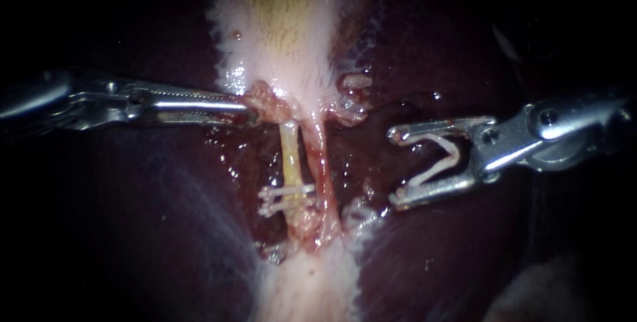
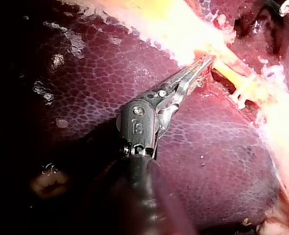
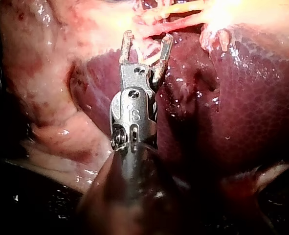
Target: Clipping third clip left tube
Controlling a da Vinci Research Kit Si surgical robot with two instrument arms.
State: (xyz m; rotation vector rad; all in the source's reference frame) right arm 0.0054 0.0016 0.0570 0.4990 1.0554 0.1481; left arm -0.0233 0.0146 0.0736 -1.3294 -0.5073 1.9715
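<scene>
Closest to the camera are the two tools, which ride above the wet tissue. My right instrument (image 1: 396, 167), a shiny metal tool with two small jaws, sits off to the right of the thin yellow left tube (image 1: 290, 153), near it but not touching. Its jaws stand wide apart, and both press on a white V-shaped clip (image 1: 434, 170) that sits between them with its mouth open toward the tube. I think it is held open like that so it can slide around the tube before it gets squeezed. My left instrument (image 1: 251, 111), a long silver tool with toothed jaws, comes in on the other side of the yellow tube, just by its top end. Its jaws are closed tight on a little red lump at the bottom of the pale, soft gallbladder (image 1: 285, 23). I think it pulls there so the yellow tube is stretched and easy to reach. Lower on the yellow tube, two white clips (image 1: 292, 190) pinch it, one just under the other. The bare part above them looks like the spot for the third clip. Right beside the yellow tube, on the loaded tool's side, runs a pink-red right tube (image 1: 320, 156), so the clip must not catch that one too. Under the tubes lies the dark red liver (image 1: 424, 249).
</scene>
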